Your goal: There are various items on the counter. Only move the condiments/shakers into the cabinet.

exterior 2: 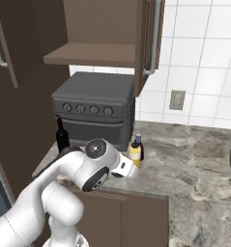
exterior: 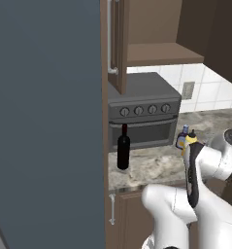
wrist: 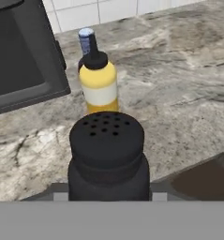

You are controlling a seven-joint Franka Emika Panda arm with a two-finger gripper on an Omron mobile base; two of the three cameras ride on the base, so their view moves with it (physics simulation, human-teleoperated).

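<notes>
From my remote seat, reading left to right, nothing has reached the cabinet [exterior 2: 95, 29] so far: its shelf [exterior 2: 90, 54] is bare and its door stands open. The tall wine bottle [exterior: 123, 147] stands upright on the bench [exterior 2: 194, 149] in front of the dark oven [exterior: 142, 109]; it is not a condiment, so I judge it should stay put. Right of it sit the yellow squeeze bottle [wrist: 99, 84] and, just behind it, the blue-purple bottle [wrist: 86, 40], both upright on the bench with their necks pointing up, close to the oven's corner.

In the hand view the black shaker [wrist: 107, 157] sits dead centre, nearest the camera, upright, its long axis vertical and its perforated cap facing up toward the lens. My pincer [wrist: 107, 197] is clamped on the shaker's body, low on its sides. I cannot tell whether the base has left the bench.

So I judge this is the first of three transfers, at the grasp stage: the shaker needs lifting to the shelf above, and the two bottles remain untouched.
</notes>
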